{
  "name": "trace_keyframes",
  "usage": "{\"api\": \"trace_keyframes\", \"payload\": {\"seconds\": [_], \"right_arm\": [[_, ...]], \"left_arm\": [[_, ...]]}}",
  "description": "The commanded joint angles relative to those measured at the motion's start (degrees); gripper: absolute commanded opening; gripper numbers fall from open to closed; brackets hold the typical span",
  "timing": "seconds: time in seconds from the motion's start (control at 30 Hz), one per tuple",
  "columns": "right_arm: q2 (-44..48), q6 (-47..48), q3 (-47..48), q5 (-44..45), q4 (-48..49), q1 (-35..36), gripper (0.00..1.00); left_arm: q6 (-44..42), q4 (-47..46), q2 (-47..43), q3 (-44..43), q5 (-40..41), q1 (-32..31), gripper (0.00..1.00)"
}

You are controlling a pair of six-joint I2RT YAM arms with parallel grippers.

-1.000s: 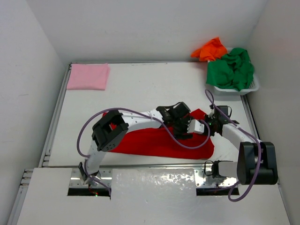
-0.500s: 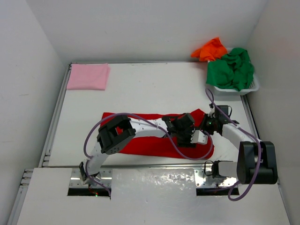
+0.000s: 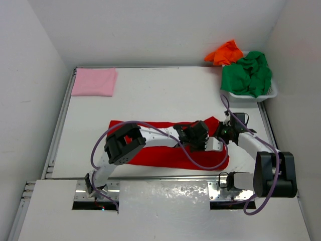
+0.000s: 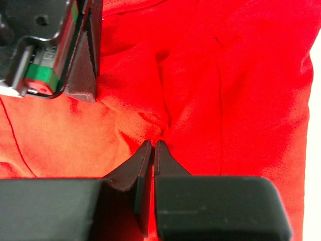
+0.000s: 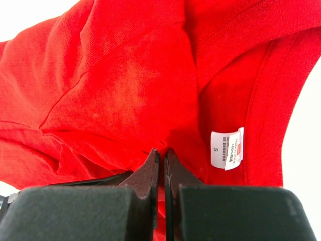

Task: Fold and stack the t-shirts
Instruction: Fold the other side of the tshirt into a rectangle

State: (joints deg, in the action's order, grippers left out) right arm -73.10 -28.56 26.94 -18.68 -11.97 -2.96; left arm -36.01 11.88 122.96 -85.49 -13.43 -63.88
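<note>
The red t-shirt (image 3: 160,155) lies spread across the near part of the table. My left gripper (image 3: 201,143) reaches over its right end and is shut on a pinched fold of red cloth (image 4: 165,123). Just to the right, my right gripper (image 3: 219,134) is shut on the same shirt near the collar, next to the white size label (image 5: 226,148). The two grippers stand close together. The pink t-shirt (image 3: 94,82) lies folded at the far left corner. The green t-shirt (image 3: 248,74) and orange t-shirt (image 3: 224,52) are bunched at the far right.
A white mesh basket (image 3: 261,96) at the far right holds the green t-shirt, with the orange one at its back edge. White walls close in the table on three sides. The right gripper's body (image 4: 55,45) shows close by in the left wrist view.
My left gripper has come down onto the right end of the red t-shirt, next to the right gripper, and closed on the cloth. The right gripper has stayed shut in place.
</note>
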Motion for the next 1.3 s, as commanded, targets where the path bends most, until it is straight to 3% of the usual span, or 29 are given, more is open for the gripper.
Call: {"api": "trace_keyframes", "payload": {"seconds": [0.0,0.07,0.2,0.3,0.47,0.67,0.97,1.27], "right_arm": [[1.5,-0.1,0.4,-1.0,2.3,-0.6,0.0],[1.6,0.3,0.5,-0.9,2.0,-0.6,0.0],[1.9,0.9,0.6,-0.5,1.4,-0.6,0.0],[1.9,1.0,0.7,-0.6,1.4,-0.7,0.0],[1.9,1.2,0.9,-0.6,1.2,-0.8,0.0],[1.8,1.4,1.4,-0.7,1.0,-1.0,0.0],[3.4,3.3,3.6,0.2,-3.7,-1.3,0.0],[13.9,3.8,-1.2,-1.5,-11.0,-1.1,0.0]], "left_arm": [[1.7,-1.7,-0.3,-2.5,0.5,0.2,0.0],[1.6,-0.9,-0.5,-2.8,0.3,0.2,0.0],[0.6,0.0,-0.5,-3.2,-0.3,0.2,0.33],[1.8,0.8,-0.7,-4.2,-1.2,0.5,0.36],[3.0,1.0,-0.8,-5.8,-1.6,1.1,0.24],[2.4,0.7,-0.7,-3.8,-3.0,1.1,0.0],[2.2,6.2,-2.0,-5.8,-8.9,3.2,0.0],[-2.3,15.6,-7.2,-4.9,-14.0,5.9,0.0]]}}
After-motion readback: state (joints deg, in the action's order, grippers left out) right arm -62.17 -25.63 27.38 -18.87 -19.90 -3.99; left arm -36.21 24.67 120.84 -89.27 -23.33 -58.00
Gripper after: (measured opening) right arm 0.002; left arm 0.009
